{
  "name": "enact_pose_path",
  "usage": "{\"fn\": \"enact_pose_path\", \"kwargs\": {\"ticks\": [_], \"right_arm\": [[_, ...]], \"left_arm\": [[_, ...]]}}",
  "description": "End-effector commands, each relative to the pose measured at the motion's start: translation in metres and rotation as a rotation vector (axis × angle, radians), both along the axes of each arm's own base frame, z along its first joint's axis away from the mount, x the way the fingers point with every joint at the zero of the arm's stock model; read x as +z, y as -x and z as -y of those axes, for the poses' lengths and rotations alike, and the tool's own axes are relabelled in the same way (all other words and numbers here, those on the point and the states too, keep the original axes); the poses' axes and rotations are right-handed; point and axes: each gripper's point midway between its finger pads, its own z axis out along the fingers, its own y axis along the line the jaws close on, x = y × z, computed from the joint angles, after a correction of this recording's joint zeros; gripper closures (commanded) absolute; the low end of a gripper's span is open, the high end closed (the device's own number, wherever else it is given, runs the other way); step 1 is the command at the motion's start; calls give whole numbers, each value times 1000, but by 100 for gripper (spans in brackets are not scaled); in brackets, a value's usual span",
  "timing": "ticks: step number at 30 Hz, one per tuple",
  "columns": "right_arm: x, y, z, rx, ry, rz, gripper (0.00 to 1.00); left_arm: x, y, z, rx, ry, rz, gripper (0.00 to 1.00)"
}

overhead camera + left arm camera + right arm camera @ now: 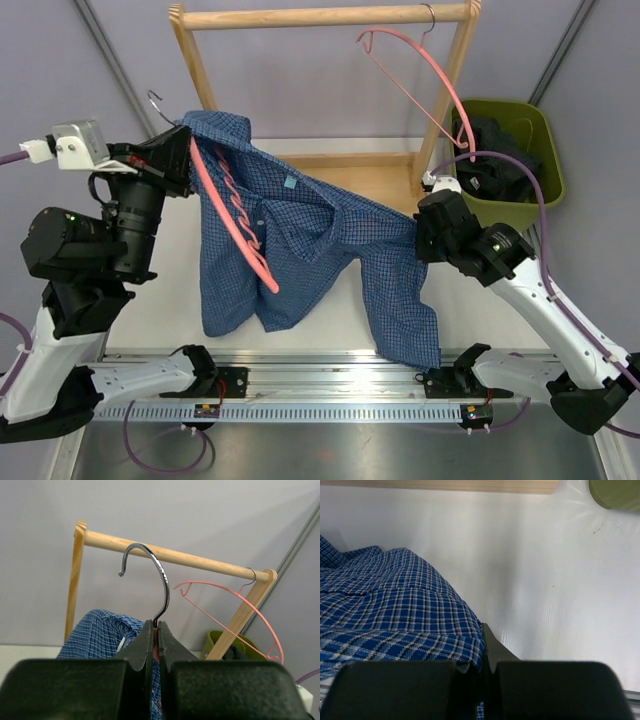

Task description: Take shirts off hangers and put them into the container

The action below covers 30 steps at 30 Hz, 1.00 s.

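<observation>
The blue checked shirt (pixel 300 235) is stretched above the table between both arms, one shoulder still on a salmon-pink hanger (pixel 232 215). My left gripper (pixel 190 152) is shut on that hanger's neck (pixel 156 647), just under its metal hook (pixel 159 580), which is off the rail. My right gripper (pixel 420 232) is shut on the shirt's right edge (pixel 400 615); cloth covers one finger in the right wrist view. A second pink hanger (pixel 410 72) hangs bare on the rail. The black shirt (pixel 500 150) lies inside the olive-green container (pixel 545 165) at the right.
The light wooden rack (pixel 320 16) stands at the back, its right leg (pixel 445 100) next to the container. Its base board (pixel 445 485) lies ahead of my right gripper. The shirt's lower hem (pixel 410 330) drapes toward the table's front rail (pixel 330 375).
</observation>
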Motion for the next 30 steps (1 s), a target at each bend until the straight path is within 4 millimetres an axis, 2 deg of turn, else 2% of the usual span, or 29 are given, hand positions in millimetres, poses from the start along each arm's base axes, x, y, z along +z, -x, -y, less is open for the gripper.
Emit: {"fn": "enact_pose_path", "kwargs": {"ticks": [1, 3, 4, 6, 7, 9, 12, 14, 16, 18, 19, 23, 26, 27, 28, 29, 30], "right_arm": [[-21, -4, 14, -42, 91, -38, 100], [-21, -12, -1, -10, 57, -37, 100], [-20, -15, -4, -5, 49, -36, 100], [-15, -22, -12, 11, 34, -19, 100], [-11, -26, -15, 15, 24, -6, 100], [-9, -31, -20, 28, 19, 3, 100], [-3, -36, -24, 32, 9, 24, 100], [-1, -40, -26, 35, 6, 33, 100], [0, -41, -27, 35, 6, 37, 100], [-1, -43, -28, 39, 9, 37, 100], [-2, -43, -28, 39, 10, 34, 100], [-6, -45, -31, 46, 18, 20, 100], [-5, -44, -31, 53, 18, 18, 100], [-3, -43, -30, 55, 16, 20, 88], [2, -41, -31, 65, 9, 29, 61], [13, -37, -31, 82, -17, 55, 39], [21, -34, -31, 107, -27, 81, 15]], "left_arm": [[19, 0, 0, -35, 169, 6, 100], [8, -6, 28, -127, 201, -57, 100], [-11, -15, 49, -159, 159, -131, 100], [-22, -13, 78, -281, 193, -198, 100], [-38, -16, 93, -308, 171, -257, 100], [-55, -11, 115, -407, 206, -334, 100], [-82, -1, 136, -511, 242, -449, 100], [-95, 6, 143, -552, 283, -517, 100], [-116, 11, 151, -583, 286, -590, 100], [-120, 21, 153, -636, 348, -624, 100], [-128, 22, 157, -651, 360, -640, 100], [-132, 35, 168, -757, 480, -670, 100], [-123, 35, 166, -779, 474, -603, 100], [-119, 30, 162, -742, 456, -574, 100], [-131, 22, 165, -698, 401, -601, 100], [-122, 18, 162, -673, 344, -559, 100], [-125, 11, 163, -642, 305, -553, 100]]}}
